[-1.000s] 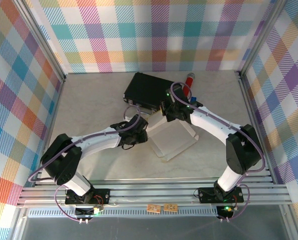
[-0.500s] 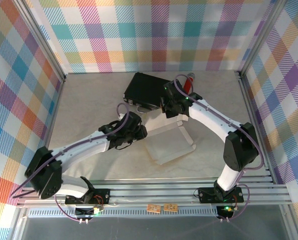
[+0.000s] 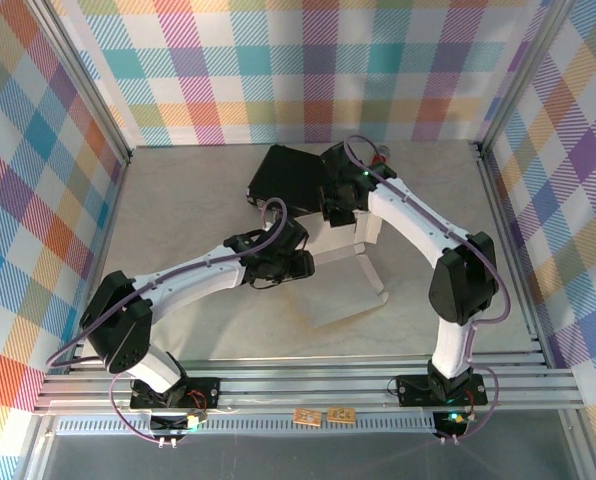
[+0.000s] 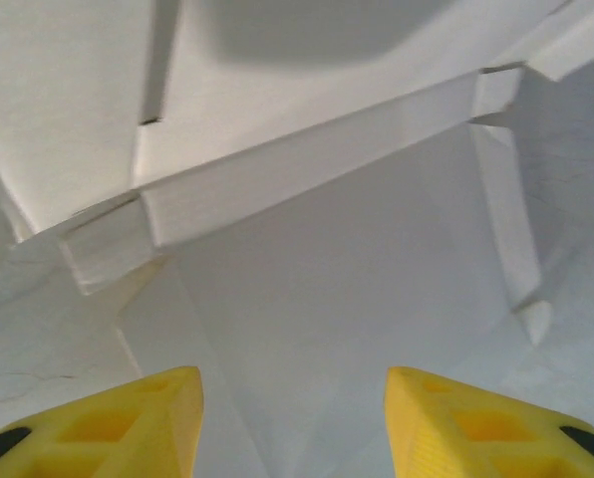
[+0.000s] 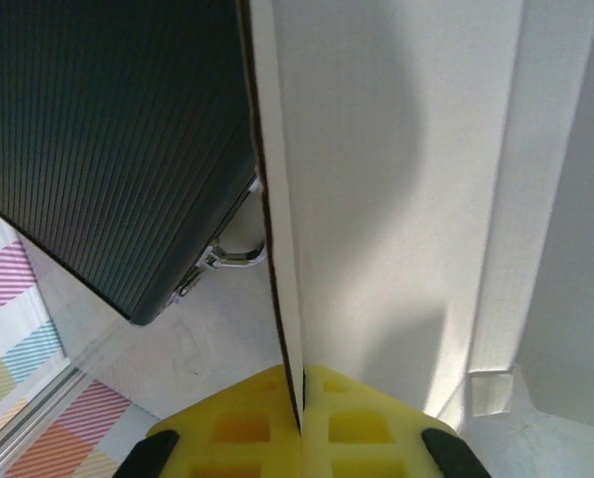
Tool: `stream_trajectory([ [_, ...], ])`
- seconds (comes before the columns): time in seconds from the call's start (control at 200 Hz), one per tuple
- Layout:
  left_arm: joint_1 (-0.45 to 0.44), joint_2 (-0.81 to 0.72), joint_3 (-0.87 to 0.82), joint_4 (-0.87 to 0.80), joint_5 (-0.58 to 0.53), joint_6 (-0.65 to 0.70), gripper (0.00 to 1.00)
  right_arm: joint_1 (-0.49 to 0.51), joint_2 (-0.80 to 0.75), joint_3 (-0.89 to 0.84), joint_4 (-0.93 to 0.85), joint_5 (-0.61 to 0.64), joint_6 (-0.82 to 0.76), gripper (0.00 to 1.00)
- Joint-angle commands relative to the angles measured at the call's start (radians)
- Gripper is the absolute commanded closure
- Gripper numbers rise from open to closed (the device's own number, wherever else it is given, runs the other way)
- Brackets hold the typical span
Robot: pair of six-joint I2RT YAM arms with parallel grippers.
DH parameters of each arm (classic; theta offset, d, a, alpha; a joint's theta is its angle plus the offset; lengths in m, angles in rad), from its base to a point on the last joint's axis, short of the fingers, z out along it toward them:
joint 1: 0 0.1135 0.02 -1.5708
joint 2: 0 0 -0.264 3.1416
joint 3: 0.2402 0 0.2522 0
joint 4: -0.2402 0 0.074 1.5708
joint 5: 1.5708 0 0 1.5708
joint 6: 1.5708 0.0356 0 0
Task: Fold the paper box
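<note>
My right tool (image 5: 302,383) is clamped on a thin edge of the paper box (image 3: 343,290). In the last second it has drawn that panel up and back, close against the black case (image 3: 288,180). My left tool (image 4: 292,398), jaws apart and holding nothing, has moved in over the box's whitish inner face, which lies on the table (image 3: 178,230). I judge that one wall is now raised and its crease is ready for pressing.

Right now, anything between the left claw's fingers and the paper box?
Nothing. In the left wrist view the open left claw faces the whitish inner face of the creased thin-cardboard paper box across a bare gap.
</note>
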Motion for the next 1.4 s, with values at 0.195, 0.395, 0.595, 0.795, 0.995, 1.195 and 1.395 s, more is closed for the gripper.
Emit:
stream_trajectory([
  [0.195,-0.006,0.079,-0.008,-0.074,-0.186,0.109,0.44,-0.012,0.031,0.137,-0.203,-0.016,-0.026,1.00],
  [0.395,0.011,0.116,0.020,-0.027,-0.233,0.154,0.45,-0.013,0.025,0.133,-0.206,-0.016,-0.026,1.00],
  [0.595,0.019,0.169,0.035,0.000,-0.225,0.177,0.50,-0.012,0.020,0.120,-0.195,-0.022,-0.014,1.00],
  [0.795,0.020,0.170,0.048,0.048,-0.268,0.192,0.67,-0.014,0.024,0.121,-0.190,-0.029,-0.006,1.00],
  [0.995,0.019,0.087,0.071,-0.005,-0.274,0.185,0.68,-0.033,0.022,0.153,-0.231,0.006,-0.023,1.00],
  [1.195,0.028,-0.167,-0.031,-0.016,-0.175,0.224,0.45,-0.090,0.046,0.286,-0.362,0.014,-0.058,1.00],
  [1.395,0.293,-0.444,-0.284,0.216,0.343,0.196,0.44,-0.162,0.044,0.349,-0.452,-0.066,-0.077,1.00],
])
